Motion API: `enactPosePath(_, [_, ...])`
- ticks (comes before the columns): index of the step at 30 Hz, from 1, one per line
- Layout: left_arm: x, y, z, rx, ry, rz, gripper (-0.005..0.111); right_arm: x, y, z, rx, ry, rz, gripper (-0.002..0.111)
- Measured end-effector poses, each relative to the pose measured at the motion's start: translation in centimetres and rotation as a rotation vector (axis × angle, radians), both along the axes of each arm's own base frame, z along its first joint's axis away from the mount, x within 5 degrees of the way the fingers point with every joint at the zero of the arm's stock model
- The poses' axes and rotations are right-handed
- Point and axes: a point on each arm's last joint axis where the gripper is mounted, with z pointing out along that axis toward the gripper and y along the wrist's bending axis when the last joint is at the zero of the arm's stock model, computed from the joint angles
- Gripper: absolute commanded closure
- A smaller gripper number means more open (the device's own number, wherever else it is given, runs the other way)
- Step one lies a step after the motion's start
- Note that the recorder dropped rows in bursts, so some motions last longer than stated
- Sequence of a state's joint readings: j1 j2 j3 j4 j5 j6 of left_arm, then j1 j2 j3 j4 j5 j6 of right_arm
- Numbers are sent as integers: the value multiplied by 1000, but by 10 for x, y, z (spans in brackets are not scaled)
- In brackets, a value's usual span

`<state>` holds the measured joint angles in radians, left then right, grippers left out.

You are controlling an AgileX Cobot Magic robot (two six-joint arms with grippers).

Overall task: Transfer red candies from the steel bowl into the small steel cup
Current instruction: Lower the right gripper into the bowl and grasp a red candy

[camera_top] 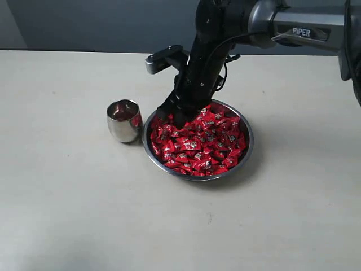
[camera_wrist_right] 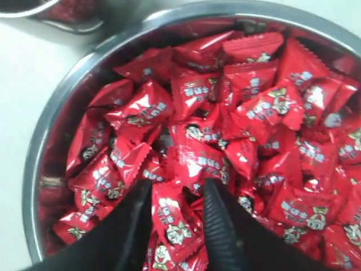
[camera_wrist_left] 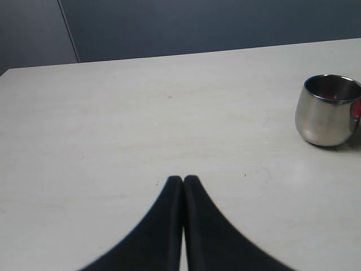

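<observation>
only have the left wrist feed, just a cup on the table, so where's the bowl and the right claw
observer: the bowl sits close beside the cup, on its right in the outside view, heaped with red candies.
operator: and the right claw
observer: the right claw is above the pile, at the cup side of the bowl.
operator: holding one
observer: its fingers are apart with nothing between them.
</observation>
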<state>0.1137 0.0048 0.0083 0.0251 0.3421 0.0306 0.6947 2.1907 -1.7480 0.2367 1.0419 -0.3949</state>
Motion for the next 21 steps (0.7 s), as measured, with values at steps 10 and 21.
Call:
enactPosePath(10, [0,0,0,0,0,0,106,-14,20,-29,-119,-67,136,77])
enactPosePath(21, [0,0,0,0,0,0,106,-7,20,-35,-165,-162,143,77])
